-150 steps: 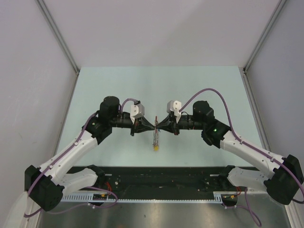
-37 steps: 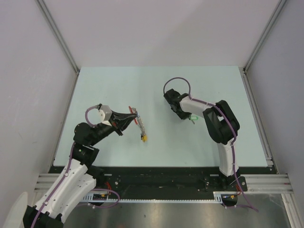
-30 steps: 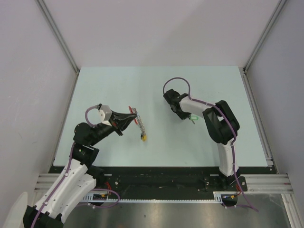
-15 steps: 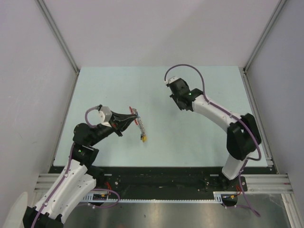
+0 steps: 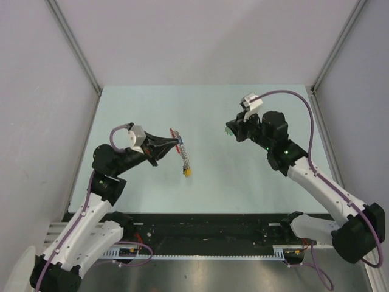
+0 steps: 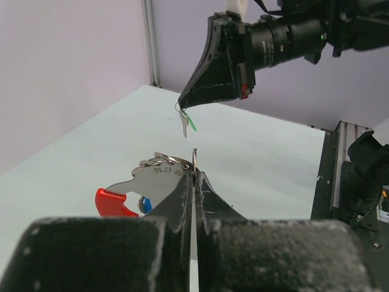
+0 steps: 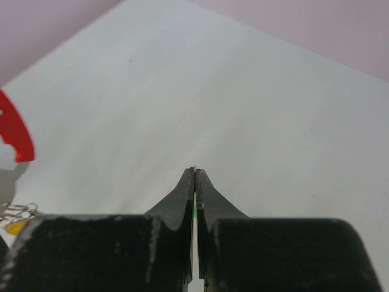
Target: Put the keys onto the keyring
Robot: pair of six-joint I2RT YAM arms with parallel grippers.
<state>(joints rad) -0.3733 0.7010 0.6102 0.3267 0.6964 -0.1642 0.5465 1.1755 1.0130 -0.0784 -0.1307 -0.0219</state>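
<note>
1. green key (image 6: 190,123): hangs blade-down from the tips of the right gripper (image 6: 181,102), clear of the table (image 5: 255,182); in the right wrist view only a green sliver shows between the pads, so grip depth can't be judged
2. right gripper: jaws fully pinched on a small wire ring; a silver key hangs from it beside the green one
3. keyring (image 5: 182,155): held up by the left gripper (image 6: 194,176); long axis runs diagonally in the top view, red segment (image 6: 115,202) at the far end, yellow tag (image 5: 189,174) at the near end; can't tell if the low end touches the table
4. left gripper: jaws closed edge-on on the thin wire loop beside the stamped metal tag (image 6: 159,176); no gap visible
5. blue key (image 6: 144,205): blue head sits just beside the red segment, under the stamped tag; looks already threaded, can't confirm
6. key relation: the green key lies to the robot's right of the ring, well apart in the top view; from the left wrist it sits above and beyond the pinched loop, roughly in line with it; right arm is the nearer one, and already carries it
7. judgement: next move needs the right arm to close across toward the loop and line the key's hole up with the wire; the dangling blade may swing
</note>
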